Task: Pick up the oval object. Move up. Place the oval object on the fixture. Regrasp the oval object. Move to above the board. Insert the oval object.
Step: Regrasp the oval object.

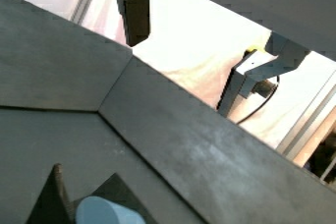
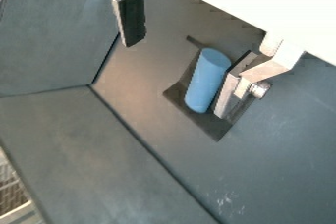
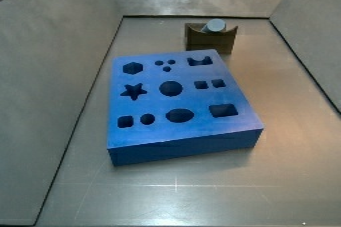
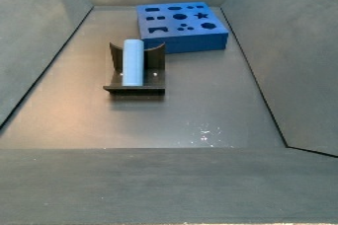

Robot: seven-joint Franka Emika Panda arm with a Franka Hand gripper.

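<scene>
the oval object [image 4: 132,61] lies on the fixture [image 4: 136,89], alone, with nothing holding it. in a side view it looks like a pale blue peg. the fixture sits on the grey floor, near the board [image 4: 181,26] but not touching it. the board's holes are all bare. the gripper [image 2: 191,31] is up high above the floor, over the oval object. its fingers [image 2: 132,17] are apart and hold nothing.
</scene>
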